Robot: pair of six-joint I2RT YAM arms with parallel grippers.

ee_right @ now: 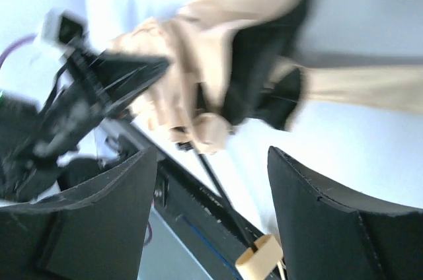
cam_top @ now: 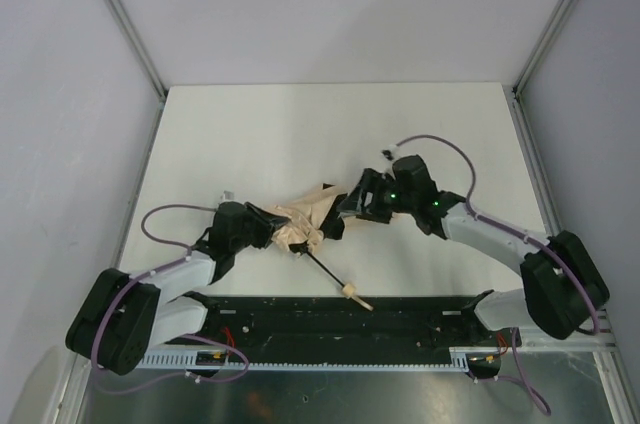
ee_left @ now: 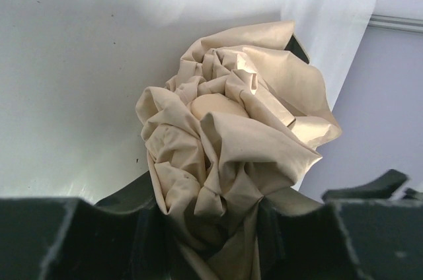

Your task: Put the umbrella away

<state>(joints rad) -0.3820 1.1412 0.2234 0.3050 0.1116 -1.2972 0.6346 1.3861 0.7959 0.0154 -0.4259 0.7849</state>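
Note:
The umbrella lies on the white table with its beige canopy [cam_top: 300, 226] crumpled. Its thin black shaft [cam_top: 326, 270] runs toward the near edge and ends in the small tan handle [cam_top: 352, 292]. My left gripper [cam_top: 266, 230] is shut on a bunch of the canopy fabric, which fills the left wrist view [ee_left: 231, 135] and is pinched between the jaws [ee_left: 218, 230]. My right gripper [cam_top: 345, 207] is at the canopy's right side, open and empty. The right wrist view shows the gripper [ee_right: 210, 154] with its jaws wide apart, and beyond them the canopy [ee_right: 198, 62], shaft [ee_right: 218, 181] and handle [ee_right: 259, 261].
A black cable rail [cam_top: 400, 322] runs along the table's near edge, just below the handle. Grey walls and metal frame posts [cam_top: 125, 19] enclose the table [cam_top: 300, 134]. The left arm [ee_right: 66, 115] shows in the right wrist view.

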